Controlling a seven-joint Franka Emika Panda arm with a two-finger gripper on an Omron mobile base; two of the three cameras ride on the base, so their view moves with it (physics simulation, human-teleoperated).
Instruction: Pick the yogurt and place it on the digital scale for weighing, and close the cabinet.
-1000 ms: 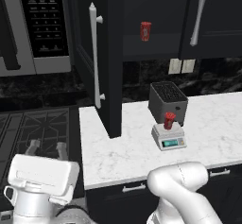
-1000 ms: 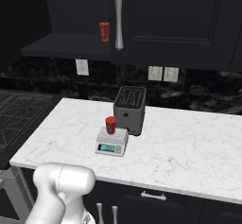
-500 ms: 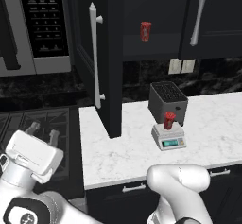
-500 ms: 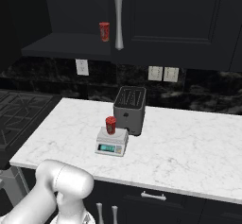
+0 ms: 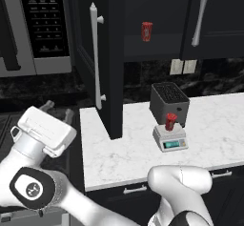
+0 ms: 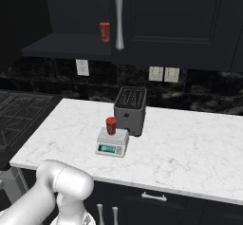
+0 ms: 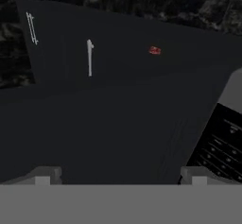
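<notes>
You face a black cabinet (image 5: pixel 143 25) above a counter (image 6: pixel 190 148), its left door (image 5: pixel 102 72) standing open. Below the cabinet, the scale (image 6: pixel 112 142) sits on the counter, just in front of a toaster (image 6: pixel 130 109). The yogurt (image 6: pixel 111 126) stands upright on the scale. Your gripper (image 7: pixel 120 173), left of the cabinet, has its fingers wide apart, holding nothing.

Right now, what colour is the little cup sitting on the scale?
Red. The yogurt on the digital scale shows best in the right base view.
</notes>
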